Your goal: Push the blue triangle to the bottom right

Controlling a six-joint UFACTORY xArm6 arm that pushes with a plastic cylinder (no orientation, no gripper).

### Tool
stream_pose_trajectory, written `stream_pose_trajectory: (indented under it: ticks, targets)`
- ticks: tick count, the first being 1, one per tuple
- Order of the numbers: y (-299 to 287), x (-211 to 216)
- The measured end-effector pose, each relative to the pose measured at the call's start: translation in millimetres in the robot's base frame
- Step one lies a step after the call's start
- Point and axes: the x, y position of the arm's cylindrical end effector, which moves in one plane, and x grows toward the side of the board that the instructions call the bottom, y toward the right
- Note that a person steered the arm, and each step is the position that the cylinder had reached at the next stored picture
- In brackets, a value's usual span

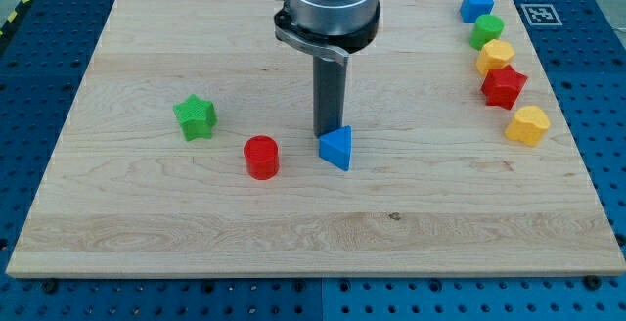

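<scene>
The blue triangle (336, 149) lies near the middle of the wooden board (147, 223). My tip (327, 132) stands right behind it, touching or nearly touching its upper left side. A red cylinder (261, 157) sits just to the left of the triangle. A green star (196, 117) lies further to the left.
Along the board's right edge runs a row of blocks: a blue one (476, 5) at the top, then a green one (487, 31), a yellow one (495, 57), a red one (504, 86) and a yellow one (528, 125).
</scene>
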Motion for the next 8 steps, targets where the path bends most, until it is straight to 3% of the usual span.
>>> stream_pose_trajectory:
  ticks: [4, 6, 8]
  targets:
    - [0.9, 82.7]
    - [1.8, 88.6]
    - [41.7, 89.7]
